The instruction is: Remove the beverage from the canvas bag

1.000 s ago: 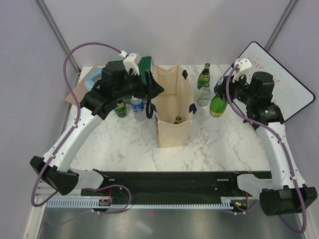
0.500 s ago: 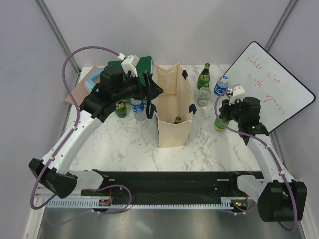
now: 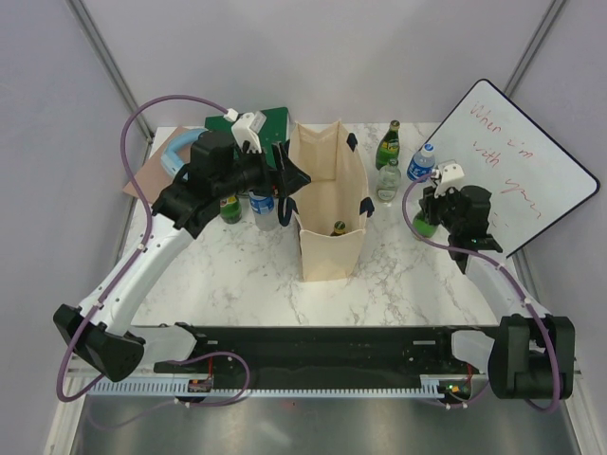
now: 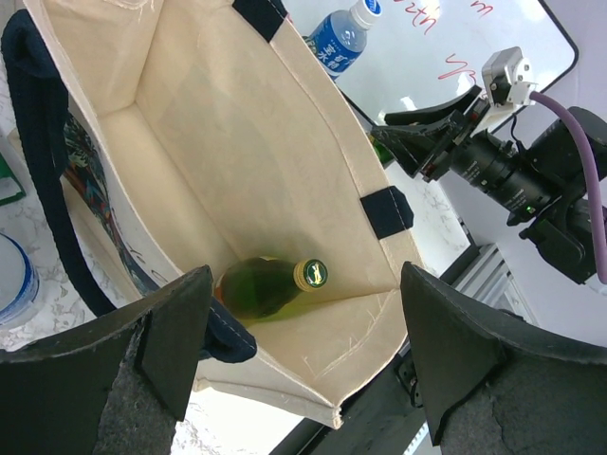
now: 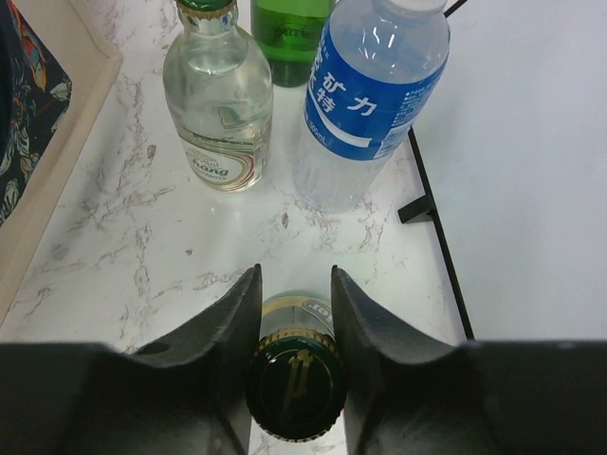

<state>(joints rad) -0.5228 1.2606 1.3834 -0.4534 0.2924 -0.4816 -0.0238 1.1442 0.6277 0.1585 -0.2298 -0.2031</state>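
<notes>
The right gripper (image 5: 294, 284), clamped on the neck of the green glass bottle (image 5: 296, 382) right of the cream canvas bag (image 3: 327, 180), should seat it flat on the white marble table (image 5: 142, 237) before releasing, while the left gripper (image 4: 305, 275) gapes wide over the bag's mouth, a second green bottle (image 4: 266, 287) lying inside.

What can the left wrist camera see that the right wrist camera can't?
Only the left wrist view looks down into the canvas bag, where a green bottle lies on the bottom. Only the right wrist view shows a clear glass bottle standing on the table, and a capped bottle gripped in the right hand. Both show the blue-labelled water bottle and the whiteboard.
</notes>
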